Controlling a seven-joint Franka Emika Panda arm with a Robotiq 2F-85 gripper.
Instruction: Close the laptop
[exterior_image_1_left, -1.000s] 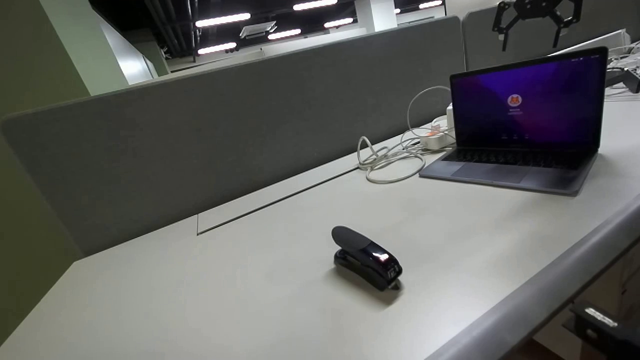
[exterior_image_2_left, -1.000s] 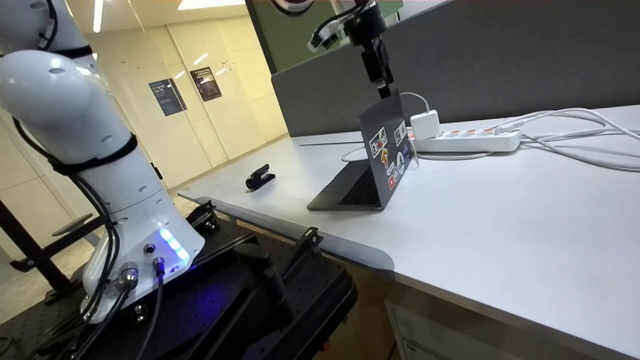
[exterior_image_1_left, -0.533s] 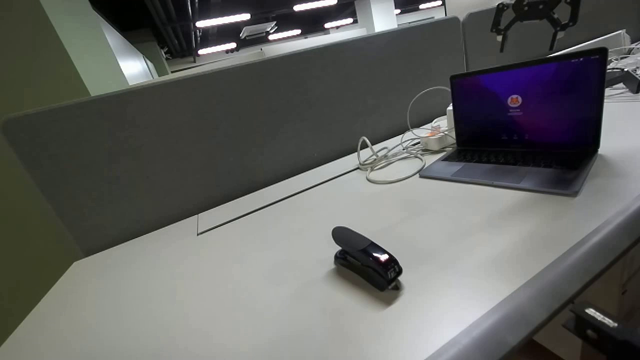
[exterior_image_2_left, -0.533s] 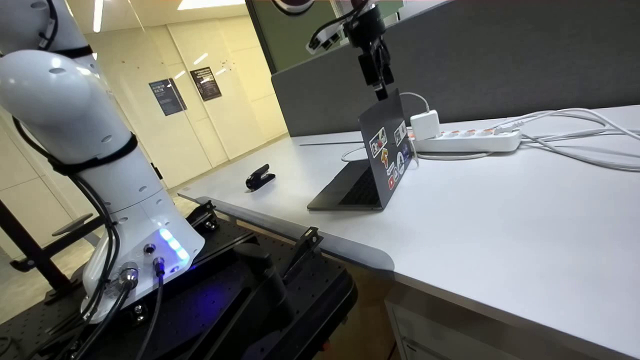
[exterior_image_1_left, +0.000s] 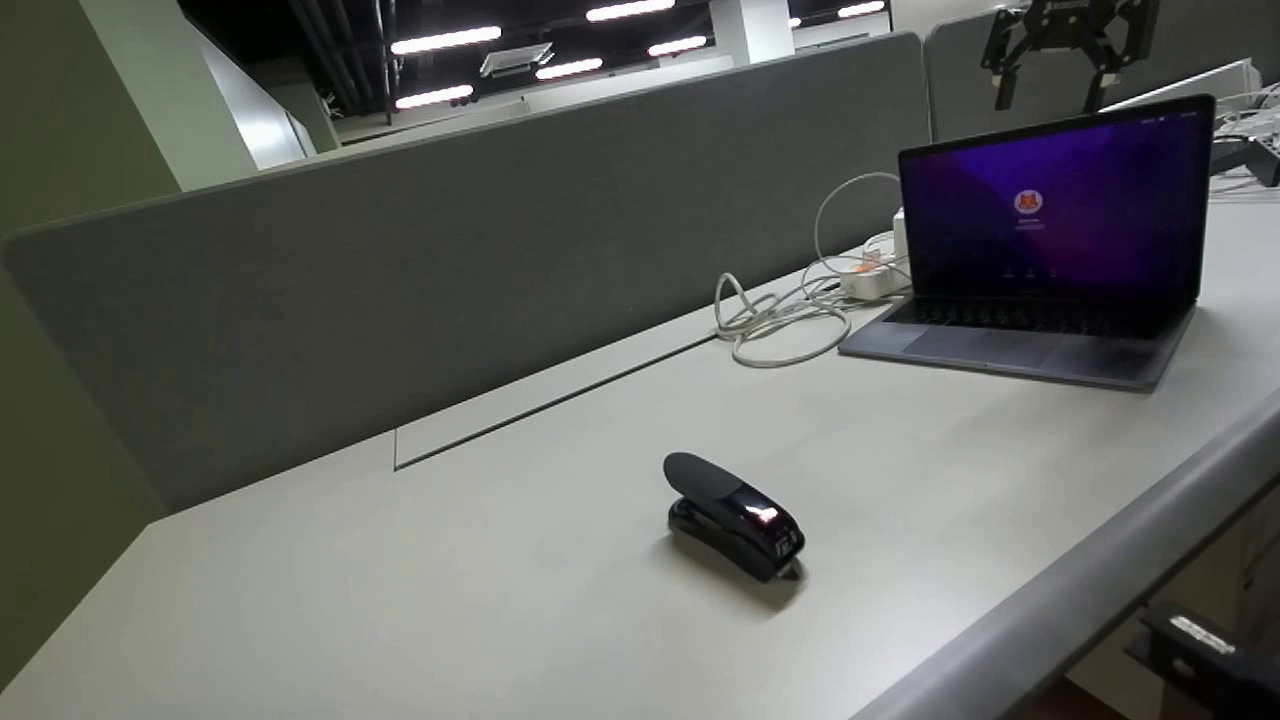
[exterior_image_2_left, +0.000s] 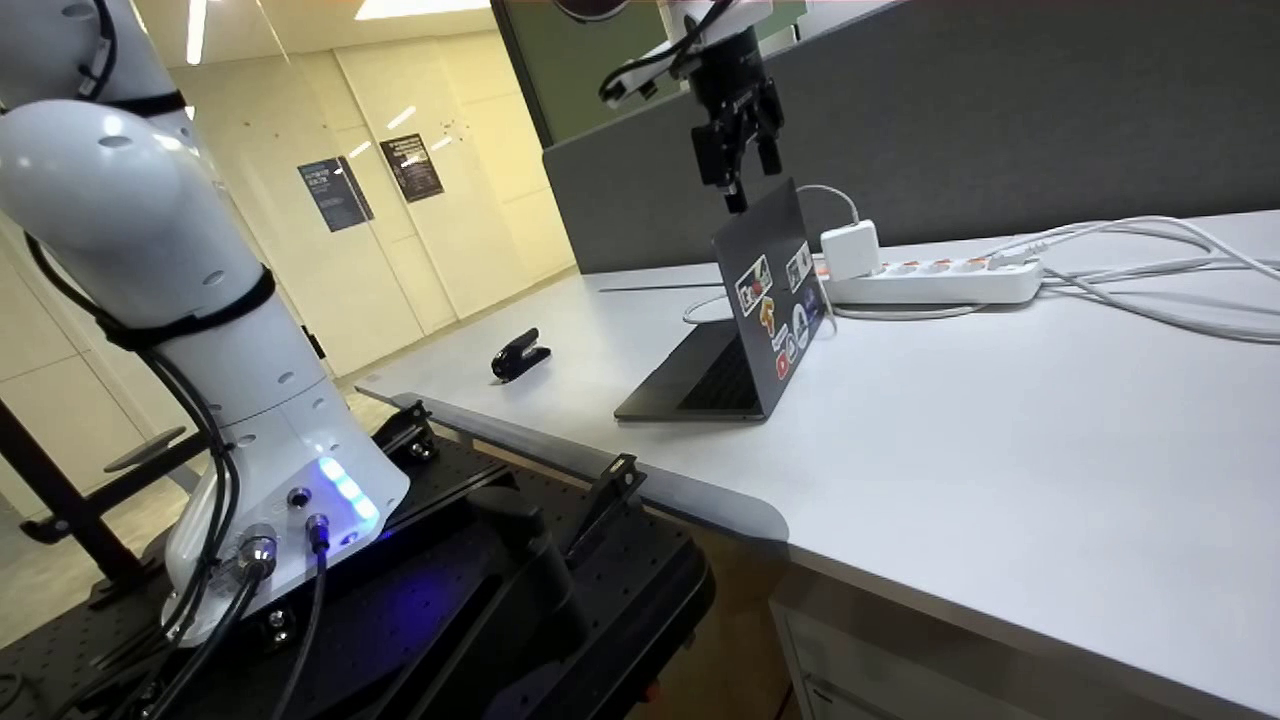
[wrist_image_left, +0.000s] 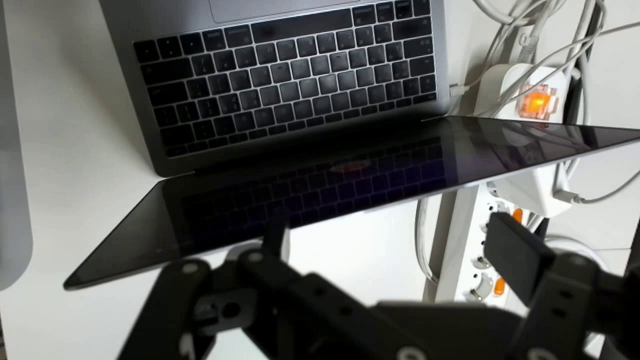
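Observation:
The laptop (exterior_image_1_left: 1050, 215) stands open on the table with a purple screen facing an exterior view. The stickered back of its lid (exterior_image_2_left: 772, 300) shows in an exterior view. In the wrist view the laptop's keyboard (wrist_image_left: 300, 75) is at the top, and the lid's top edge crosses below it. My gripper (exterior_image_1_left: 1049, 95) is open and empty at the lid's top edge; it also shows in an exterior view (exterior_image_2_left: 752, 182). In the wrist view, one finger of the gripper (wrist_image_left: 387, 225) overlaps the lid's edge. The other is over the power strip. I cannot tell whether a finger touches the lid.
A black stapler (exterior_image_1_left: 735, 515) lies on the table (exterior_image_1_left: 500, 580), apart from the laptop. A white power strip (exterior_image_2_left: 935, 283) with a charger (exterior_image_2_left: 850, 250) and cables lies beside the laptop. A grey partition (exterior_image_2_left: 1000, 120) runs along the table's back.
My gripper has turned so both fingers now show apart in an exterior view, and has moved slightly down and toward the keyboard side. The lid's top corner has shifted very slightly the same way.

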